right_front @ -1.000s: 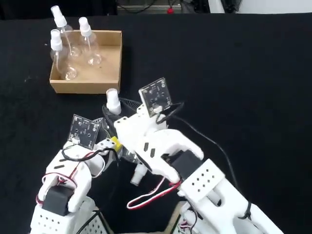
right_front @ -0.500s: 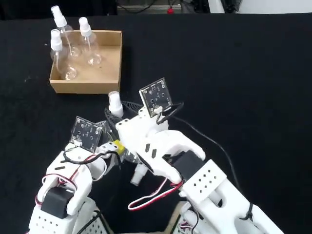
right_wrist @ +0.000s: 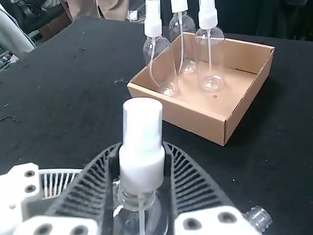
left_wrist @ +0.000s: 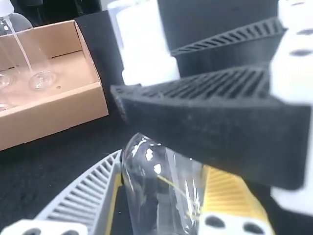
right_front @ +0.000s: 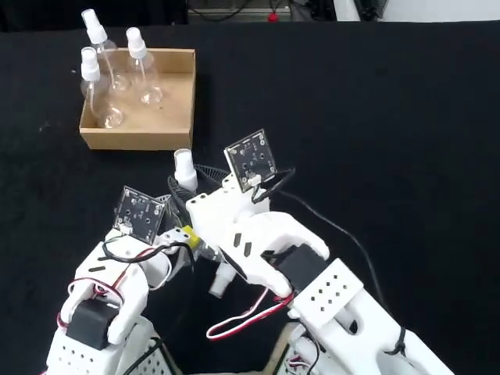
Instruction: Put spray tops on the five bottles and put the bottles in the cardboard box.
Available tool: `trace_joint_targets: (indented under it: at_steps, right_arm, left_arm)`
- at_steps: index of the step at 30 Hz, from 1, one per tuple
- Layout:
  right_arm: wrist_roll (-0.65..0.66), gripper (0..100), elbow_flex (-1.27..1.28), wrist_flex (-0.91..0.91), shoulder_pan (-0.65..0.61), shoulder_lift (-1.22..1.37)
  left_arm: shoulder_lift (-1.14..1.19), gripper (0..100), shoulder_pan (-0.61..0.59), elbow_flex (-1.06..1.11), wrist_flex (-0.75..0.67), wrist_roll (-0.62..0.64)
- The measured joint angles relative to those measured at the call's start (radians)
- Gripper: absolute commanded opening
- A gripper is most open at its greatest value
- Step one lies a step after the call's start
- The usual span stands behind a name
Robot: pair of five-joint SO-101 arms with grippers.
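Observation:
A clear bottle (left_wrist: 161, 196) stands upright between the fingers of my left gripper (left_wrist: 164, 169), which is shut on its body. On its neck sits a white spray top (right_wrist: 142, 142) (right_front: 185, 167), and my right gripper (right_wrist: 142, 152) is shut on that top from the side. Both grippers meet in front of the cardboard box (right_front: 176, 98), a little nearer the arms. Three bottles (right_front: 117, 74) with spray tops stand upright in the box (right_wrist: 230, 115). A further bottle without a top (right_front: 221, 281) lies on the table under the right arm, its open neck (right_wrist: 257, 215) showing in the right wrist view.
The table (right_front: 367, 117) is covered with black cloth. The box's near wall (left_wrist: 54, 110) is close behind the held bottle. The right arm's black ribbed fingers (left_wrist: 215, 103) cross right in front of the left wrist camera.
Both grippers and the bottle with its spray top have shifted slightly right and nearer the arms. Both grips are unchanged.

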Motion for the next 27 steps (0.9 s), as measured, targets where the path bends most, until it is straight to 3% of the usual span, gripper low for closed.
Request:
trace_joint_targets:
  at_steps: [17,22,27]
  right_arm:
    - [0.0,2.8,0.014,0.023,-0.025,-0.064]
    - [0.0,17.2,0.014,0.023,-0.032,-0.064]
    - [0.002,17.7,0.015,0.041,-0.041,-0.068]
  left_arm:
    - [0.0,18,-0.037,-0.003,-0.015,0.058]
    - [0.0,18,-0.037,-0.003,-0.017,0.071]
    - [0.0,18,-0.072,-0.002,-0.028,0.08]
